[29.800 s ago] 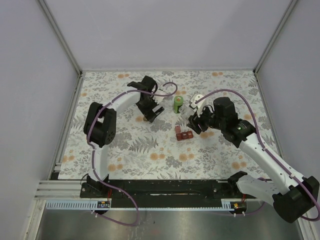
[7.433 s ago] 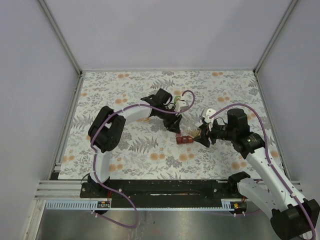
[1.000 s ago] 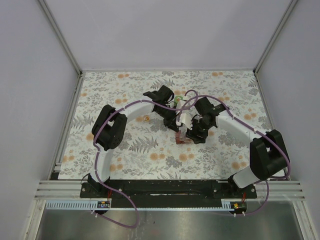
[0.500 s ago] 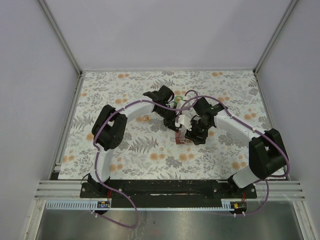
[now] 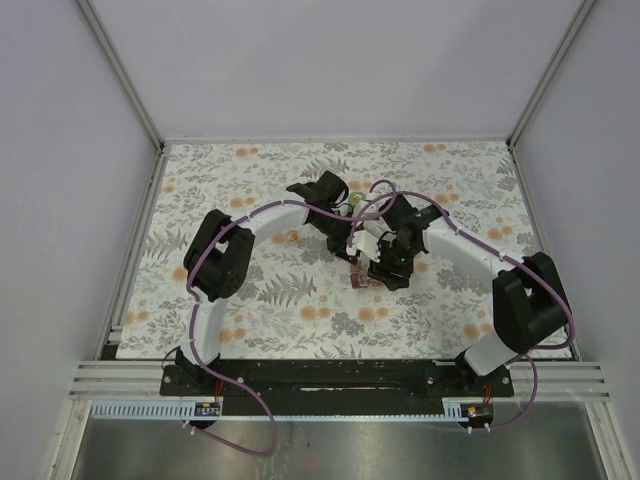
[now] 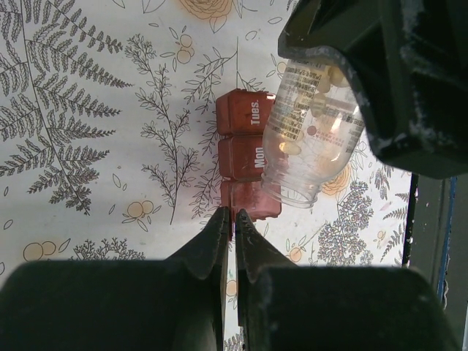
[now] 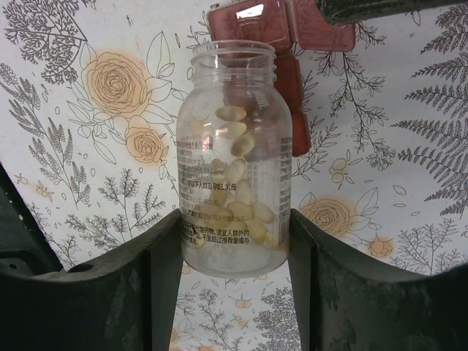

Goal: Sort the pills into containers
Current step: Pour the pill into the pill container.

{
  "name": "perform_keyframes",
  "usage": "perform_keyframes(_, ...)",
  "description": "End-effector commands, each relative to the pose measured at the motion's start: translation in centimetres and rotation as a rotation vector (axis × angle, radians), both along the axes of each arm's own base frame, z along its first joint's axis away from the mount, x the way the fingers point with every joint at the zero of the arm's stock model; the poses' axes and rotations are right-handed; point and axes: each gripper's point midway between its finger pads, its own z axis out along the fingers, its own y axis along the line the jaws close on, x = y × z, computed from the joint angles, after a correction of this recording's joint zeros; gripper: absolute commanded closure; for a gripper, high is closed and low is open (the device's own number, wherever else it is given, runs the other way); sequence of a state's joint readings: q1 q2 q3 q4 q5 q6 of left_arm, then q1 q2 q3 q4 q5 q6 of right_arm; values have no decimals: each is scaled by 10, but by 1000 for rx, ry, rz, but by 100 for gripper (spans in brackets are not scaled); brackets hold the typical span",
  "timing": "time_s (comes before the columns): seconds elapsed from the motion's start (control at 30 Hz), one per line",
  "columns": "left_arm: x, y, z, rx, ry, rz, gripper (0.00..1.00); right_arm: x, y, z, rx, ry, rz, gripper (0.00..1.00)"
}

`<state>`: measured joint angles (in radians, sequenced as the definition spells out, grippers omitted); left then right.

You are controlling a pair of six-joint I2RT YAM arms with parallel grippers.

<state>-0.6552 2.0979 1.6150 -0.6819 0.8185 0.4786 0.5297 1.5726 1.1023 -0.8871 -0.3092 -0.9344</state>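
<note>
Right wrist: pincer [image 7: 234, 223] around pill bottle [image 7: 234, 139]

The pill box [image 6: 245, 157] is dark red, the bottle [image 7: 234, 219] clear, its pills [image 7: 232, 113] pale yellow.

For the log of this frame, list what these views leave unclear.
- What lies in the pill box: right wrist view, the clear bottle covers it.
- The green bottle: top view, the left arm hides most of it.
- Whether the left gripper grips the pill box: left wrist view, shut tips merely meet its edge.
</note>
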Motion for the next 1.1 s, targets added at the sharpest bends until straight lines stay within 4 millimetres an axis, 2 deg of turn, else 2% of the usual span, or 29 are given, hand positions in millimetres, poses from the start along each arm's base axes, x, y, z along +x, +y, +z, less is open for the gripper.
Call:
perform_keyframes(0.0,4,-6,3,-19,-32,-20,100,5,6,11,-9,-20,8,100)
perform_keyframes(0.47,4,-7,1,-10,-37,-19,100,9,10,18,-26,-17,2,100)
perform_keyframes(1.07,3,-8,1,-11,-33,-21,100,6,14,12,-52,13,3,100)
